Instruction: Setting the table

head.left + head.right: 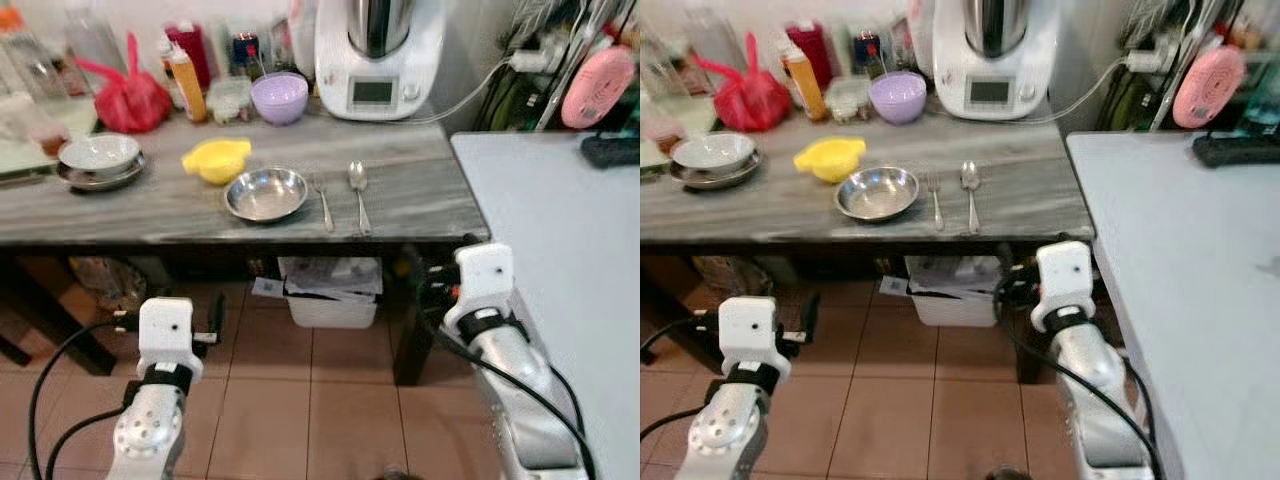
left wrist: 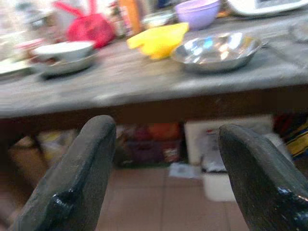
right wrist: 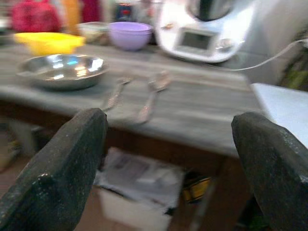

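Showing a place setting on the long grey marbled worktop (image 1: 420, 200), ordered from largest item to smallest. A white kitchen appliance with a steel jug (image 1: 380, 50) stands at the back edge, a lilac plastic bowl (image 1: 279, 97) beside it. Near the front edge sits the round shallow steel bowl (image 1: 266, 193), with a yellow plastic dish (image 1: 216, 160) just behind it on the robot's left. To the bowl's right lie the steel fork (image 1: 322, 200) and then the steel spoon (image 1: 358, 195), side by side and apart, long axes running front to back, heads away from the robot.

Both claws are slightly higher than the worktop, in front of its edge, over the tiled floor. The left claw (image 2: 163, 168) and right claw (image 3: 173, 163) are each released, fingers spread wide and holding nothing. The cutlery lies ahead of and below the right claw, which appears the nearer arm to it; the bowl sits between the two arms.
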Controlling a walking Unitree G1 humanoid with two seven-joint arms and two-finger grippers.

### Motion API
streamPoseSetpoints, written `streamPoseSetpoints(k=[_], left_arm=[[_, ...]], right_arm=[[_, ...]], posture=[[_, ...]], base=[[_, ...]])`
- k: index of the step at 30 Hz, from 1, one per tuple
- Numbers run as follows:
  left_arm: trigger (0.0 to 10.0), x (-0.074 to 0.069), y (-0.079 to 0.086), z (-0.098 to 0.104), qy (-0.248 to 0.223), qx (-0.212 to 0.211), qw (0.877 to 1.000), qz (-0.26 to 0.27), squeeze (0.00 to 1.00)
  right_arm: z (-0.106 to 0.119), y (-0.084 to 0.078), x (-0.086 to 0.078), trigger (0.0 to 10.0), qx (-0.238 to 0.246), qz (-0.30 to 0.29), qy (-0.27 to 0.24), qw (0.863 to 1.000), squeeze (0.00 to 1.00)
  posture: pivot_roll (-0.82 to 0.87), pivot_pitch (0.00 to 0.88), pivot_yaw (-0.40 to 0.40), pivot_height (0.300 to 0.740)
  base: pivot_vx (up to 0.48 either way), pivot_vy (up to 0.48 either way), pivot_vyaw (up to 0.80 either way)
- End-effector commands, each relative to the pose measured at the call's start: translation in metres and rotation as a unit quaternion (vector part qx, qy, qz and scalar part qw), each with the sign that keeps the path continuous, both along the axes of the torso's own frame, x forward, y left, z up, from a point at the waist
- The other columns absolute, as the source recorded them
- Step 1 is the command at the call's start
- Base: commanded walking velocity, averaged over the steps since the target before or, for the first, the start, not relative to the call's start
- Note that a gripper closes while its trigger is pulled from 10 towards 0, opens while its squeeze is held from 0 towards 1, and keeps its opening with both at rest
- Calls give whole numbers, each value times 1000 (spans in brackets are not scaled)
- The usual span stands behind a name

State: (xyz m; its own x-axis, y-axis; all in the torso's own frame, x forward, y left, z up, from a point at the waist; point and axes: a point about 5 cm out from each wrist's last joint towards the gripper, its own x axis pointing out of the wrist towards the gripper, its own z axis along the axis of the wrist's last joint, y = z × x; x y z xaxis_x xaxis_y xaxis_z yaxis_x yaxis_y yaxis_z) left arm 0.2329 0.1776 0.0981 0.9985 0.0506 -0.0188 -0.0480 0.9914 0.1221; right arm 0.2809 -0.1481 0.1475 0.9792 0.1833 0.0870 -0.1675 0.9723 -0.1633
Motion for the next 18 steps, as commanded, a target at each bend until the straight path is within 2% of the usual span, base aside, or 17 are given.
streamPoseSetpoints(k=[1,7,12,14,18], left_arm=[[10000,-1,1,-2,7,4,1000,-1,0],[10000,-1,1,-2,6,2,1000,-7,0],[10000,0,-1,0,0,-5,1000,-20,0],[10000,1,-1,3,-3,-33,999,-34,0],[10000,3,-5,6,-7,-35,998,-47,0]], right_arm=[[-1,-1,-1,10000,0,-3,3,1000,0],[0,-2,0,10000,-1,-8,0,1000,0],[1,-1,1,10000,-3,-7,-1,1000,0],[1,0,2,10000,-4,-8,-2,1000,0],[2,0,4,10000,-5,-9,-4,1000,0]], posture=[[-111,68,81,740],[-109,67,81,740],[-107,67,80,740],[-107,63,80,740],[-106,60,80,740]], base=[[-360,0,0],[-359,0,0],[0,0,0],[0,0,0],[0,0,0]])
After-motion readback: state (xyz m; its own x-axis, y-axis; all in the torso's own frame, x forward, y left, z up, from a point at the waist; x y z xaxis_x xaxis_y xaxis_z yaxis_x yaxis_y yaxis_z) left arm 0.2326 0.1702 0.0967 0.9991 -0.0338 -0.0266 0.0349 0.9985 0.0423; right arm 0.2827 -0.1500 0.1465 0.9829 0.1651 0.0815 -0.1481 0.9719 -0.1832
